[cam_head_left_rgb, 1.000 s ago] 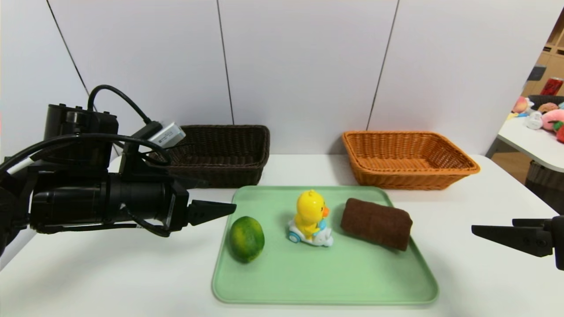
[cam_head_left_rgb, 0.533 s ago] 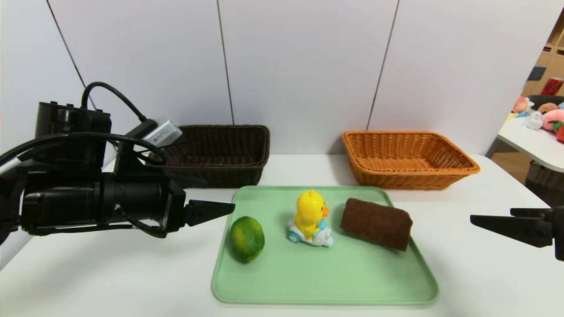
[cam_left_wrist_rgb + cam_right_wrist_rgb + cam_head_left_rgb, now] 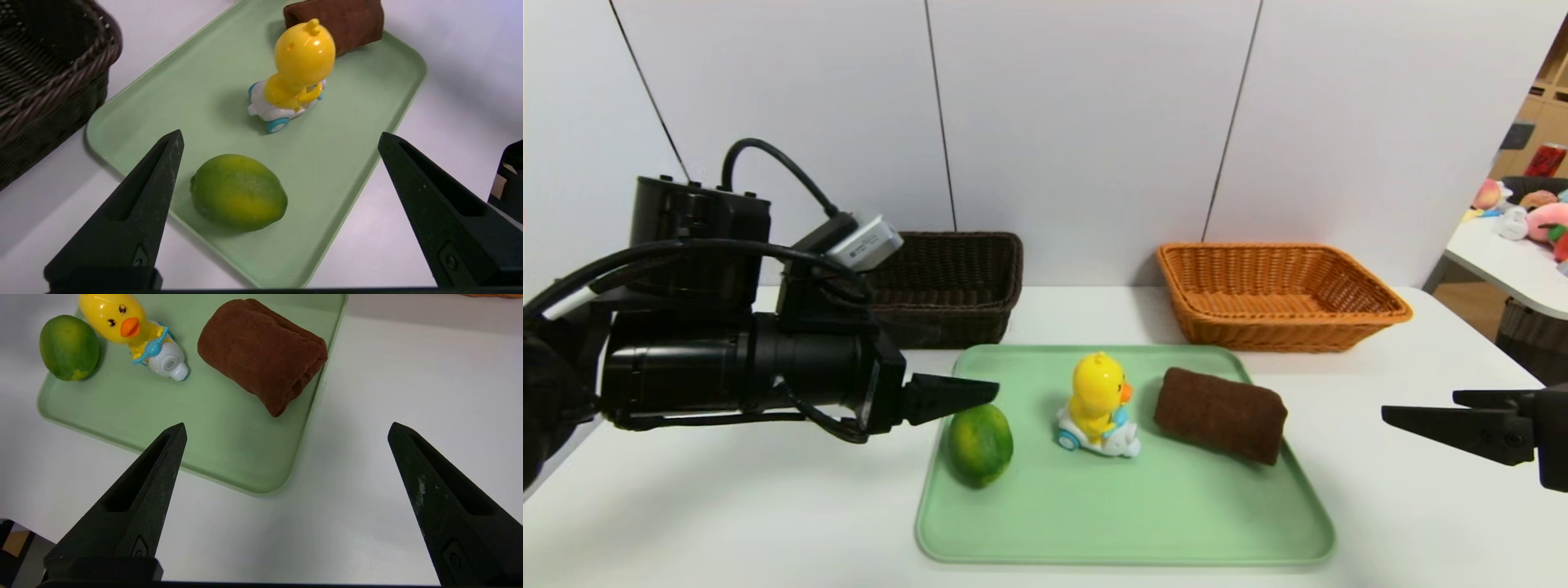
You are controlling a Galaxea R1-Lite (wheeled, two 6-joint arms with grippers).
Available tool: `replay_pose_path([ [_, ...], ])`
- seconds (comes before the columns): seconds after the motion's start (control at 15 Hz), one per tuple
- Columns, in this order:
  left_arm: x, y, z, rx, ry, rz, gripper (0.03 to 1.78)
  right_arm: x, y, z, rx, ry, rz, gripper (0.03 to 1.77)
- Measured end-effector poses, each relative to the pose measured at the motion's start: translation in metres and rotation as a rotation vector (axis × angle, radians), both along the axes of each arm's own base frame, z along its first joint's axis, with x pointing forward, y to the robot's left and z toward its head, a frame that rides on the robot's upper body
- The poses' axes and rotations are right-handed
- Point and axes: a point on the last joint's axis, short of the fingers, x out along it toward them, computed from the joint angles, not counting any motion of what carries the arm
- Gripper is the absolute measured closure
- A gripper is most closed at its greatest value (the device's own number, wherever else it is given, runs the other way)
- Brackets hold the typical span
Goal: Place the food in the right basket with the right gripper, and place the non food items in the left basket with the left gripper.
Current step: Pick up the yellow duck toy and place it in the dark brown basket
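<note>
Green plastic tray (image 3: 1045, 539) nearest on the white worktop (image 3: 727, 523), carrying all three items, so nothing sorted yet. Round green lime-like fruit (image 3: 979, 443) at the tray's left side, yellow plastic duck toy on a white and blue scooter (image 3: 1097, 407) in the middle, rolled brown cloth (image 3: 1222, 413) at the right; none lifted, none gripped.

Left hand (image 3: 956, 394) held above the worktop at the tray's left edge, its tip over the fruit in the head view, pointed toward the duck, spread wide and empty. Right hand (image 3: 1429, 422) off to the tray's right, clear of it, likewise spread wide and holding nothing.

Farther back, dark brown wicker basket (image 3: 947, 278) at left and orange wicker basket (image 3: 1278, 294) at right, neither showing any item inside.

Left to do, by this reading: everything. Duck and cloth for the dark basket by the left hand, fruit for the orange basket by the right. Likely opening step: a reach for the duck.
</note>
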Motion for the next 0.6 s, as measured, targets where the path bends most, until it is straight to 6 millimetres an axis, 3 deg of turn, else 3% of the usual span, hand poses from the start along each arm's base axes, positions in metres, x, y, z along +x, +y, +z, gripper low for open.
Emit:
replay_pose_path([
  [0.27, 0.017, -0.029, 0.002, -0.073, -0.042, -0.192, 0.12, 0.0, 0.004, -0.002, 0.0, 0.013, 0.022, 0.1],
  [0.6, 0.037, -0.045, -0.019, -0.022, -0.112, -0.351, 0.12, 0.001, 0.004, -0.003, 0.0, 0.019, 0.023, 0.1],
])
